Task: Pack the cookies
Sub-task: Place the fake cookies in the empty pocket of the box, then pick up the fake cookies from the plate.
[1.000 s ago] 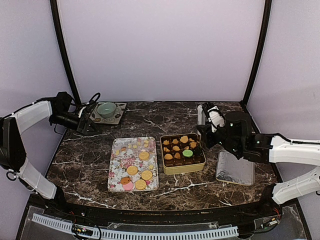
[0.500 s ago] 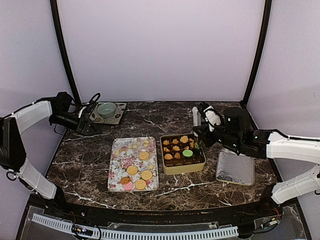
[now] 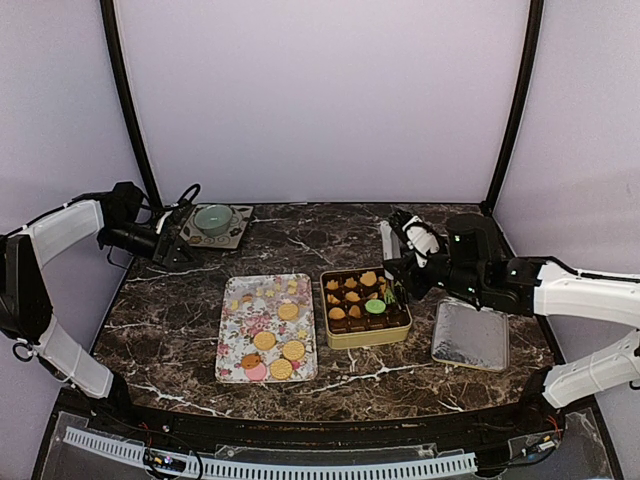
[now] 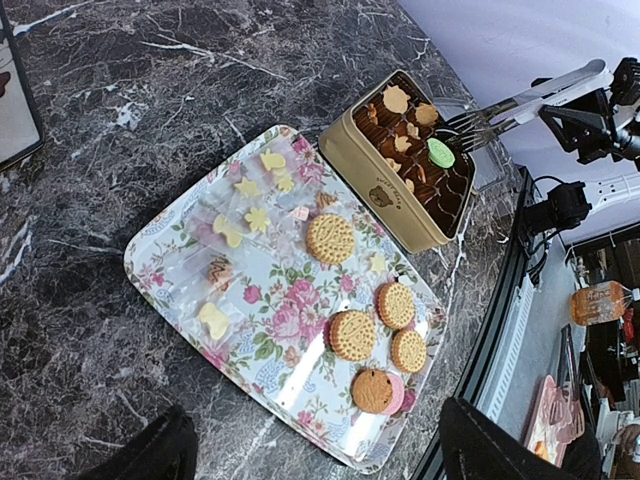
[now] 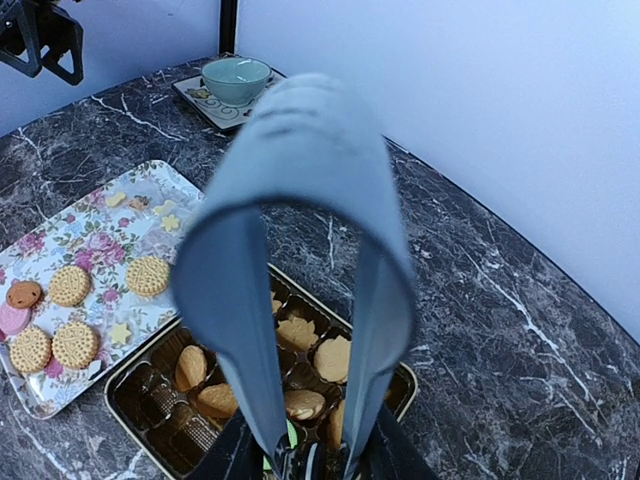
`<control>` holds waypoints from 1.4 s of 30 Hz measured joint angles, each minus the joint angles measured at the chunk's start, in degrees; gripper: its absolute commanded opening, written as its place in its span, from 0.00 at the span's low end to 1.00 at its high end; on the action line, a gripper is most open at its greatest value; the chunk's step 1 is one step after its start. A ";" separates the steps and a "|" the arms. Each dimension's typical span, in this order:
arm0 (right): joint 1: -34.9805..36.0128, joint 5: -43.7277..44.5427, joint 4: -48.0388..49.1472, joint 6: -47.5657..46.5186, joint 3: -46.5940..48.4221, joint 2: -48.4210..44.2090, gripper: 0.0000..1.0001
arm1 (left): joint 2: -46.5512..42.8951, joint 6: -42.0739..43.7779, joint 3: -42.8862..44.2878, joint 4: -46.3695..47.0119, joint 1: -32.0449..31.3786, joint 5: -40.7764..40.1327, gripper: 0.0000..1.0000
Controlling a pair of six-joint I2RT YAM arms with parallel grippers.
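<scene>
Top: right gripper (image 3: 406, 271), clamped on tongs (image 3: 385, 243), has slid left; tips now over tin's (image 3: 365, 338) right edge, can't tell if loaded. Some cookies (image 3: 265, 340) in tin, rest on tray (image 3: 238, 330) left of it. Left wrist: left gripper (image 4: 318, 448) wide, empty, parked far-left, out of the way. Right wrist: tin rim close under tips; open marble (image 5: 480, 300) beyond.

Grey-blue tongs (image 5: 300, 160) are seen looped in the foreground, clamped low down by the right gripper (image 5: 305, 462), with their tips over a gold tin (image 5: 150, 352). Cookies (image 5: 333, 358) lie in its brown paper cups. To the left, round biscuits (image 5: 148, 275) are spread on a flowered tray (image 5: 90, 235). A teal bowl (image 5: 235, 78) is set at the back.
</scene>
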 measured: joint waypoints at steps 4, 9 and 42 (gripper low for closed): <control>-0.07 0.11 -0.61 0.07 -0.13 -0.28 0.45 | 0.00 0.04 0.00 -0.11 0.00 0.02 0.86; -0.13 0.70 -0.37 1.33 -0.57 -3.72 0.45 | 0.00 0.07 0.00 -0.44 0.00 0.09 0.86; 24.87 -3.39 25.44 11.67 19.61 33.05 0.30 | 0.96 0.72 0.04 -0.81 0.00 -1.05 0.86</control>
